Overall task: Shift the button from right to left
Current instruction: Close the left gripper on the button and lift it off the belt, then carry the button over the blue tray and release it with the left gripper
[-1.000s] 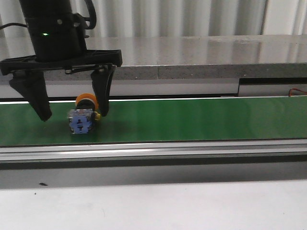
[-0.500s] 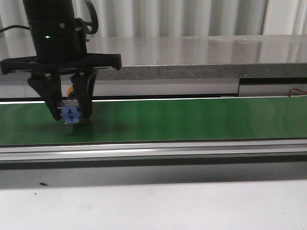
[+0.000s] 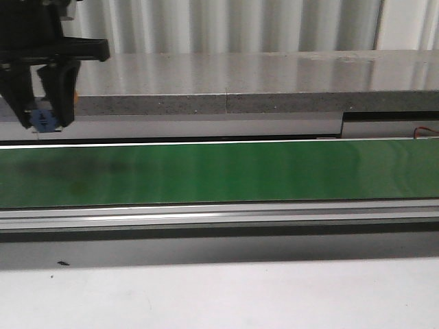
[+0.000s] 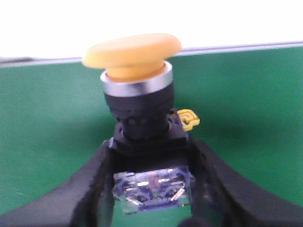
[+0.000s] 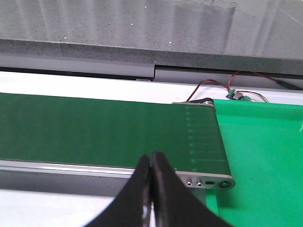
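The button [image 4: 137,118] is clamped by its contact block between the jaws of the left gripper [image 3: 42,118] and held clear above the far left end of the green belt [image 3: 240,171]. The pickup is judged done; only set-down on the left is left. The right gripper [image 5: 151,189] is seen fully closed on nothing.

setting: industrial lab or factory test cell | evidence: long green conveyor belt [image 3: 226,171] in an aluminium frame [image 3: 219,218] | belt end roller with exposed wiring and small circuit board [image 5: 235,95] | grey speckled stone-like counter [image 3: 240,75] behind | corrugated metal wall [image 3: 233,24]
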`<state>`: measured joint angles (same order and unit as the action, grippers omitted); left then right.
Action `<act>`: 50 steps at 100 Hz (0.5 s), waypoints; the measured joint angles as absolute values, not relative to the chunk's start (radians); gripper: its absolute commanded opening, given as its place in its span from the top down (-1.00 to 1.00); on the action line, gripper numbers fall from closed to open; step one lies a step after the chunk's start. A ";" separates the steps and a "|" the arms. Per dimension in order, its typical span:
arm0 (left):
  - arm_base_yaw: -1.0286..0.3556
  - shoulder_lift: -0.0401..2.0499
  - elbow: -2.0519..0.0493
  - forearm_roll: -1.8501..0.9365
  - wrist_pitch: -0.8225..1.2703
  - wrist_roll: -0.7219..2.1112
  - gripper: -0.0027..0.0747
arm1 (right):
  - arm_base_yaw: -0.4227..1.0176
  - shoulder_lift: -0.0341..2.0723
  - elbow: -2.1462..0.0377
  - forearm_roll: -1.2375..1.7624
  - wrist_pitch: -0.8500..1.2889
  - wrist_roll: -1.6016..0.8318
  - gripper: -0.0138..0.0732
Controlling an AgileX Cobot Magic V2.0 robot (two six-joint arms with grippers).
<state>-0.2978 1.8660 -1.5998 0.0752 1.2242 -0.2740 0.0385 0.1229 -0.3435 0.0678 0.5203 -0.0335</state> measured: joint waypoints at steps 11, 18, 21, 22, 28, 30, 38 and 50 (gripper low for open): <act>-0.217 1.857 -1.600 0.075 1.226 -0.154 0.93 | 0.039 0.123 -0.343 0.068 0.520 -0.034 0.84; -0.163 1.846 -1.600 0.075 1.226 -0.097 0.93 | 0.039 0.123 -0.343 0.068 0.520 -0.034 0.84; -0.141 1.841 -1.600 0.075 1.226 -0.077 0.93 | 0.039 0.123 -0.343 0.068 0.520 -0.034 0.84; -0.135 1.840 -1.600 0.075 1.226 -0.066 0.93 | 0.039 0.123 -0.343 0.068 0.520 -0.034 0.84; -0.084 1.833 -1.600 0.075 1.227 -0.021 0.93 | 0.039 0.123 -0.343 0.068 0.520 -0.034 0.84; -0.067 1.831 -1.600 0.075 1.227 0.000 0.93 | 0.039 0.123 -0.343 0.068 0.520 -0.034 0.84; -0.005 1.829 -1.600 0.075 1.228 0.053 0.93 | 0.039 0.123 -0.343 0.068 0.520 -0.034 0.84; 0.086 1.829 -1.600 0.076 1.228 0.118 0.93 | 0.039 0.123 -0.343 0.068 0.520 -0.034 0.84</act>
